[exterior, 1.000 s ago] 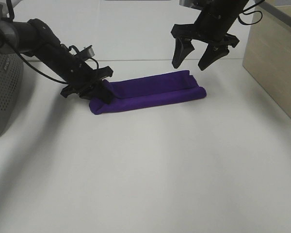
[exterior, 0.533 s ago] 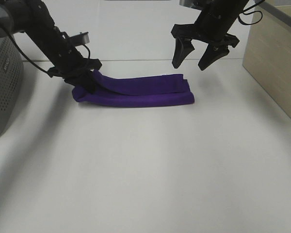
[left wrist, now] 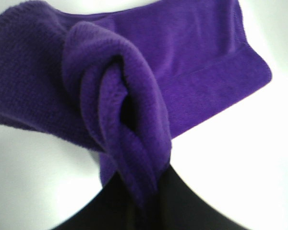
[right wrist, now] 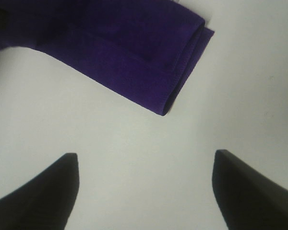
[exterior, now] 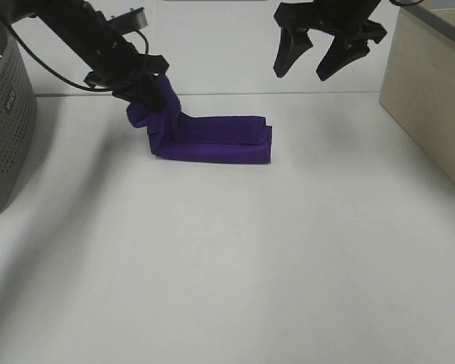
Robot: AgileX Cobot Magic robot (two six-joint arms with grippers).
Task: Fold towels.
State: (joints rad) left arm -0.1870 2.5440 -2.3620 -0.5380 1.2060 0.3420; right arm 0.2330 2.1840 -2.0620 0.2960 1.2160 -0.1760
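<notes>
The exterior high view is bright and even. The white table carries only soft, wide shadows at the lower left of the frame. In the left wrist view the table glares pure white, and the purple towel is very near and blurred. The right wrist view is sharper, with mild grain.

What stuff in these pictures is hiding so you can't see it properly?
- Left gripper fingertips: the bunched purple towel wraps over them in the high and left wrist views.
- Towel's inner layers: folded shut in every view.
- Tan box: cut off by the high view's right edge.
- Grey basket: cut off by its left edge.
</notes>
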